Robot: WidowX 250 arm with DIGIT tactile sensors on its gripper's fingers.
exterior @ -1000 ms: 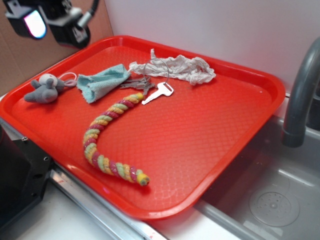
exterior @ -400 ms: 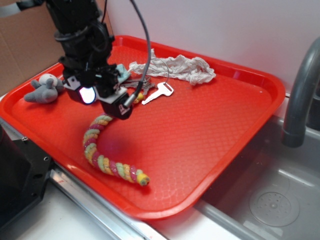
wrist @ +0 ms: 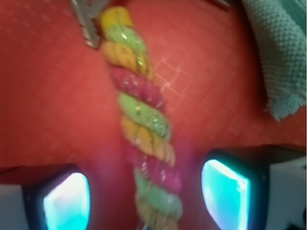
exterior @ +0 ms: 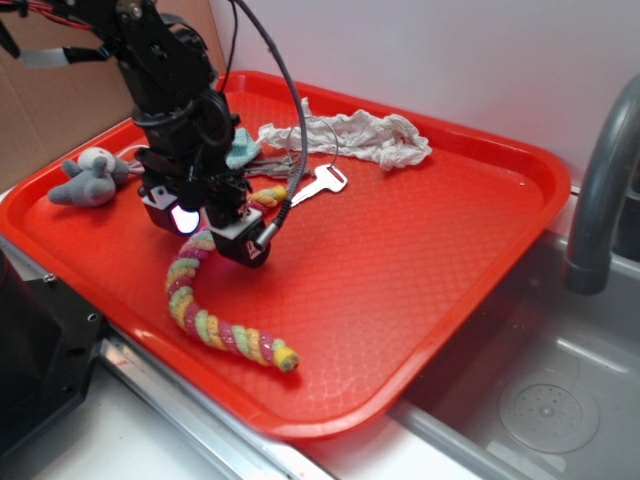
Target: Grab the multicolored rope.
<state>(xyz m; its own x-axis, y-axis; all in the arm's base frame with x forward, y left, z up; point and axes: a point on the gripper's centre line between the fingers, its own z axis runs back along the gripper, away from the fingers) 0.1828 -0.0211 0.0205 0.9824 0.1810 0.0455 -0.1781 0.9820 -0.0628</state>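
The thick fuzzy twisted rope of pink, yellow, green and red strands (exterior: 215, 300) lies on the flat red plastic tray (exterior: 420, 250). It bends like a big hook. One end sits low in the middle of the outside view, and the other end goes up under my arm. In my wrist view the rope (wrist: 144, 124) runs from the top down the middle, and its fat twists look soft and shiny.

My claw (exterior: 212, 228) is down low over the upper part of the rope, in the left half of the outside view. It is spread wide and has not squeezed. In the wrist view one finger (wrist: 67, 201) with a glowing blue pad is at the lower left and the other is at the lower right. The rope goes right between them, with red tray showing on both sides.

A silver key (exterior: 318, 186) lies just right of my arm. A thin white crumpled rag (exterior: 350, 135) is above it, near the tray's far rim. A teal knit cloth (wrist: 283, 52) shows at the upper right of my wrist view. A small grey stuffed mouse (exterior: 90, 178) sits at the left side of the tray.

The right half of the tray is bare and wide. The tray's near rim is close below the rope's low end. A grey tap (exterior: 600, 190) stands at the right edge.
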